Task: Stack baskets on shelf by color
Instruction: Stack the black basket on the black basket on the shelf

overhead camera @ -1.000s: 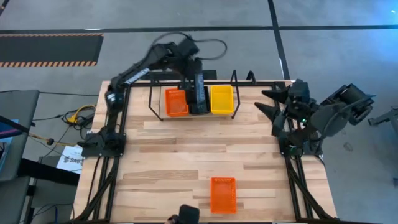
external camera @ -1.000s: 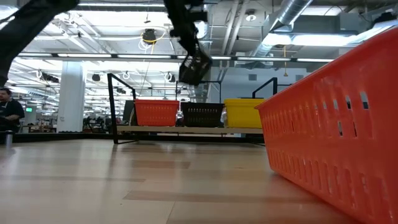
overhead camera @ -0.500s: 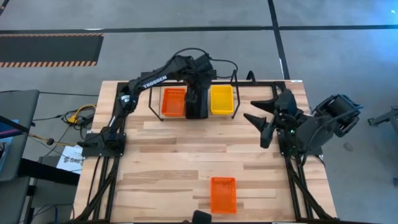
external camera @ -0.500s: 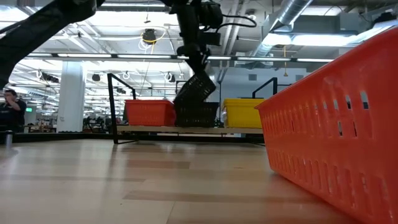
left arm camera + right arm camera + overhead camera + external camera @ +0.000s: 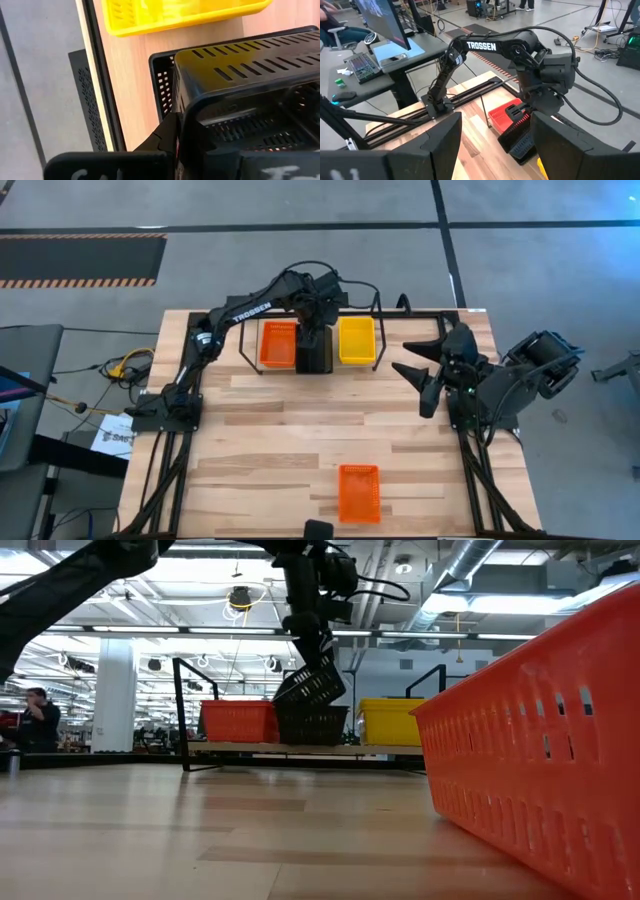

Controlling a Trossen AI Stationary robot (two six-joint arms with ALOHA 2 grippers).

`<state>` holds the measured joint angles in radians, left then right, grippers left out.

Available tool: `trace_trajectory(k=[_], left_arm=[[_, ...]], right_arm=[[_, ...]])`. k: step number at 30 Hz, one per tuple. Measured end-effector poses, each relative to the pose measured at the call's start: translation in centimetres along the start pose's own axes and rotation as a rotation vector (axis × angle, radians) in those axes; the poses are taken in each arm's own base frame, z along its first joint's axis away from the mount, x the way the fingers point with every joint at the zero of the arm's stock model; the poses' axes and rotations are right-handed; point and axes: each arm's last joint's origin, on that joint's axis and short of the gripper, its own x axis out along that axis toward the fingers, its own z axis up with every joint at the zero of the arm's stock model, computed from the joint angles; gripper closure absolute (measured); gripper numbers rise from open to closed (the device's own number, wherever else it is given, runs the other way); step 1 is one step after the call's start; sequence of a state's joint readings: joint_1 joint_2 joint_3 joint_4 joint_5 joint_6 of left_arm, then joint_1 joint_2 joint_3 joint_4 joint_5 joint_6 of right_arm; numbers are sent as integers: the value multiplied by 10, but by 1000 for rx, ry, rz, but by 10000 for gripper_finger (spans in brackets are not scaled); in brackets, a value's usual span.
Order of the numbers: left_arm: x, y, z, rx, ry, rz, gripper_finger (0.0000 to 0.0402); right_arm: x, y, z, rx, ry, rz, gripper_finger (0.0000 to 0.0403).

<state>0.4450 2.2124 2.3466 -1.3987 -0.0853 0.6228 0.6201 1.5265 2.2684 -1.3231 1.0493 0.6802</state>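
At the table's far edge stands the shelf (image 5: 242, 340), a black tube rack. On it sit a red-orange basket (image 5: 280, 345), a black basket (image 5: 312, 726) and a yellow basket (image 5: 357, 340), side by side. My left gripper (image 5: 320, 655) is shut on a second black basket (image 5: 312, 686), which hangs tilted just over the black one on the shelf. Another red-orange basket (image 5: 359, 492) lies flat on the table near the front edge. My right gripper (image 5: 424, 376) waits open above the table's right side. My left gripper pinches the held black basket by its rim (image 5: 186, 116) at one end; the finger (image 5: 165, 142) that shows lies on the outside of the wall. The fingers come steeply from above. The basket hangs slanted, its low end (image 5: 281, 700) at the shelved black basket's rim; whether they touch I cannot tell.
The shelf's upright end loops (image 5: 377, 308) rise beside the baskets. Black frame rails (image 5: 470, 450) edge the wooden tabletop on both sides. A person (image 5: 38, 718) stands in the room beyond the table.
My left gripper has come down toward the shelf with the black basket and tipped to point more steeply down; the basket now hangs slanted just over the black one on the shelf. My right gripper has shifted a little toward the table's middle and stays open.
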Motion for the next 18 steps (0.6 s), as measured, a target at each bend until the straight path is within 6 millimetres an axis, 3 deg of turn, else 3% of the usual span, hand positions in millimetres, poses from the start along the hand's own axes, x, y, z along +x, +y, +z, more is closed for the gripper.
trace_trajectory(k=[10, 18], left_arm=[[1, 4, -3, -20, -13, -19, 401], [24, 14, -17, -59, 45, -48, 401]], right_arm=[[0, 0, 0, -6, 5, 5, 143], [0, 0, 0, -8, 6, 5, 143]])
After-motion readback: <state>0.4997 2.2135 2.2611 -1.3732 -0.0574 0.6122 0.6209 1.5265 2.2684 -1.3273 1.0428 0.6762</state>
